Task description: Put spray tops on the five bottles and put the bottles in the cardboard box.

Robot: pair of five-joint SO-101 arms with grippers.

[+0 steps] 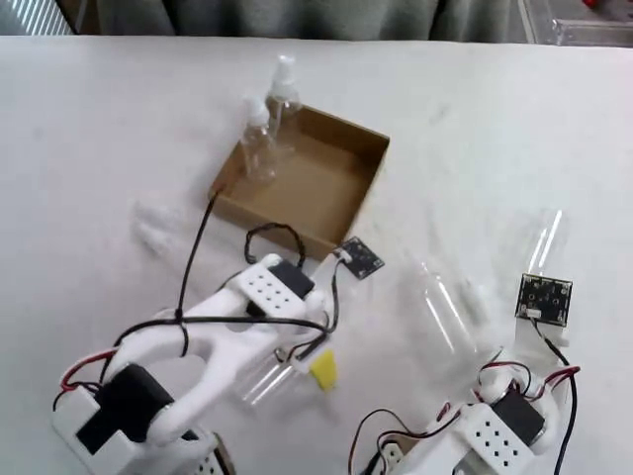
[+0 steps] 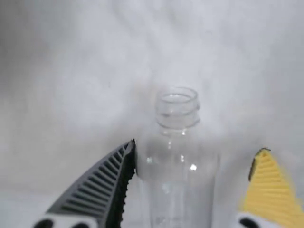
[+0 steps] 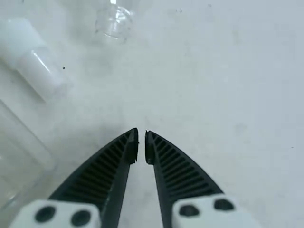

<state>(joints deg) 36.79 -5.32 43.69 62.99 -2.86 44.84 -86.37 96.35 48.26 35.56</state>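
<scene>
The uncapped bottle (image 2: 178, 156) sits at the near left of the worktop (image 1: 495, 129), lying between the fingers of the left gripper (image 2: 197, 148). Its open threaded neck points away from the wrist. The fingers are spread apart around it. The grey finger (image 2: 111, 183) is right against the bottle's shoulder, and the yellow finger (image 2: 268, 183) stands off the other side with a gap.

The cardboard box (image 1: 341, 213) is at mid-worktop, just beyond this gripper. Two capped bottles stand upright at its far left corner. The nearer capped bottle (image 1: 259, 146) is inside, against the left wall. The farther capped bottle (image 1: 283, 91) stands at the corner itself, and whether it is inside the wall or just behind it cannot be told.

To the right of the box a clear bottle (image 1: 442, 309) lies on its side on the worktop. A second clear bottle (image 1: 542, 237) lies farther right.

At the near right, the right gripper (image 3: 141, 134) hangs just over bare worktop. Its black fingers are pressed nearly together, with a hairline gap and nothing between them. A white spray top (image 3: 35, 71) lies on the worktop ahead of it and to one side.

Two small white pieces (image 1: 150, 237) lie left of the box, too faint to name.
</scene>
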